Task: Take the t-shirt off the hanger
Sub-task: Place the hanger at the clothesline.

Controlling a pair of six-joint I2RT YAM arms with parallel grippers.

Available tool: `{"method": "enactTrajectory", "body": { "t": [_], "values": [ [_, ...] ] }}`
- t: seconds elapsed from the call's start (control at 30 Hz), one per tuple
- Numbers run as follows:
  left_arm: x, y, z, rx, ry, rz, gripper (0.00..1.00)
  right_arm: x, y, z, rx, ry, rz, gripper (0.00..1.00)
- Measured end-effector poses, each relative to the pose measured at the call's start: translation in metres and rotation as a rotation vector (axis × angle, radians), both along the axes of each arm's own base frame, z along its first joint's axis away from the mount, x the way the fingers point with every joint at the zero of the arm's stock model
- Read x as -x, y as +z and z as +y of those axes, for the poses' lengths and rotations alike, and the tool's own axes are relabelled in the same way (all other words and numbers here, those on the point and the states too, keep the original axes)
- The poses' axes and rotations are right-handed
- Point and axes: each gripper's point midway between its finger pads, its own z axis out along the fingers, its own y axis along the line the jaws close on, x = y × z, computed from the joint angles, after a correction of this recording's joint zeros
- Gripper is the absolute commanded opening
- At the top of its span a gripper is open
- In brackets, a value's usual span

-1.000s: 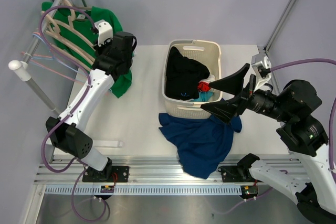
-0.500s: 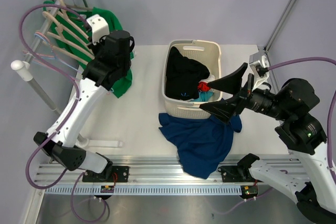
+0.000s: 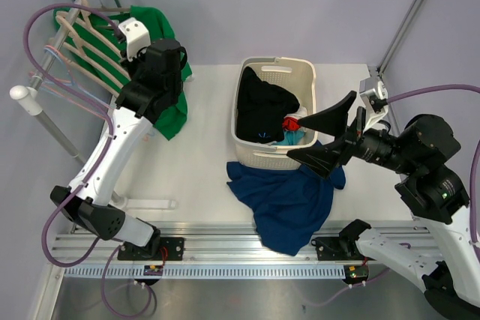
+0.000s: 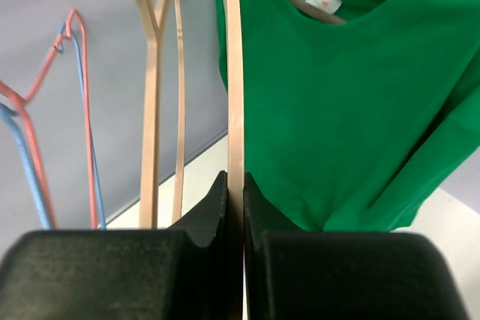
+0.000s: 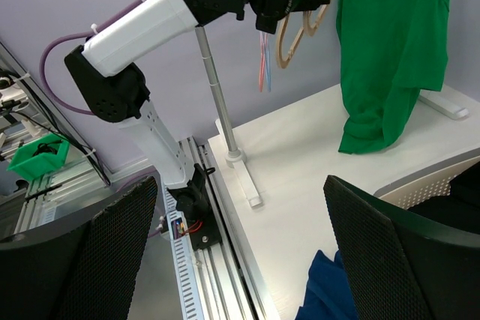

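Note:
The green t-shirt (image 3: 161,31) hangs from the rack at the back left and shows in the left wrist view (image 4: 352,103) and the right wrist view (image 5: 386,58). Its wooden hanger shows at the neck (image 4: 300,1). My left gripper (image 3: 139,73) is shut on a thin wooden hanger bar (image 4: 235,95) that runs along the shirt's left edge. I cannot tell whether this bar belongs to the shirt's hanger. My right gripper (image 3: 294,139) is open and empty in the air next to the basket, far from the shirt (image 5: 247,260).
Empty wooden hangers (image 4: 161,110) and pink and blue wire hangers (image 4: 45,133) hang left of the held bar. The rack's pole (image 5: 214,88) stands on the table's left. A white laundry basket (image 3: 304,73) holds dark clothes. A blue garment (image 3: 289,200) lies in front of it.
My left arm has moved up and back to the left with the hanger bar in its jaws, and the hangers on the rail have shifted. The right arm has not moved.

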Motion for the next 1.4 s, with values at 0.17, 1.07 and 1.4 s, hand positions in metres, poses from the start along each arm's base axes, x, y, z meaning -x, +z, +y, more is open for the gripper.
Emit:
{"method": "enactTrajectory", "body": {
  "t": [0.17,1.07,1.4],
  "values": [
    [-0.006,-0.025,0.002,-0.01,0.015,0.048,0.0,0.0,-0.001,0.001,0.002,0.004,0.002,0.99],
    [-0.007,-0.033,-0.038,0.176,-0.413,0.062,0.99,-0.001,-0.005,0.002,0.007,0.008,0.013,0.99],
    [0.092,0.058,-0.119,0.274,-1.094,-0.168,0.99,-0.041,-0.037,-0.002,0.025,-0.179,0.169,1.0]
  ]
}}
